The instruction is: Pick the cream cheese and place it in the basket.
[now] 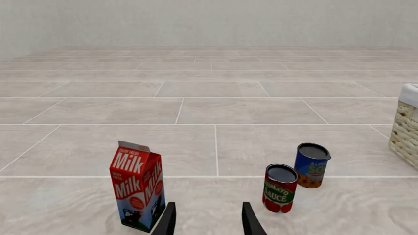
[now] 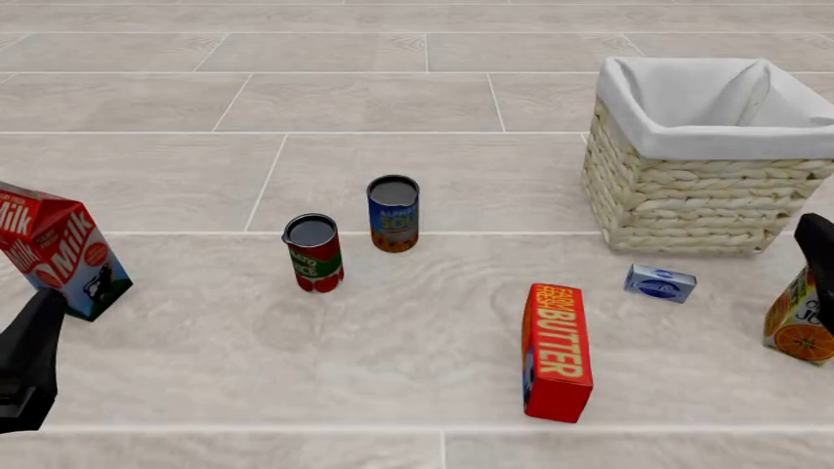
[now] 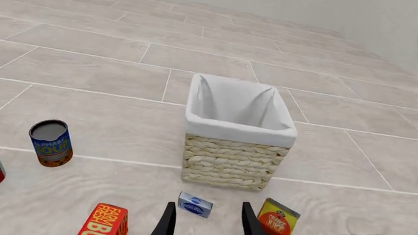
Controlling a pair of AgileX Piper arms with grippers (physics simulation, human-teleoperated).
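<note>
Cream cheese [image 2: 659, 283], a small flat light-blue box, lies on the tiled surface just in front of the basket [image 2: 678, 195], between the butter box [image 2: 557, 352] and the orange juice carton [image 2: 798, 327]; it has not yet been picked up. The step in hand appears to be the approach. In the right wrist view the right gripper [image 3: 206, 218] is still to the right of the box, by the juice carton, with its fingers parted and nothing between them, the box showing in the gap and the basket just beyond. The next move calls for a shift left and a descent that brings the fingers down on either side of the box, clear of the neighbouring juice carton, before closing and lifting over the basket's cloth-lined rim. The left gripper [image 1: 207, 219], likewise parted and holding nothing, sits low beside the milk carton [image 1: 137, 192], facing the two cans [image 1: 295, 178], well apart from the work.
</note>
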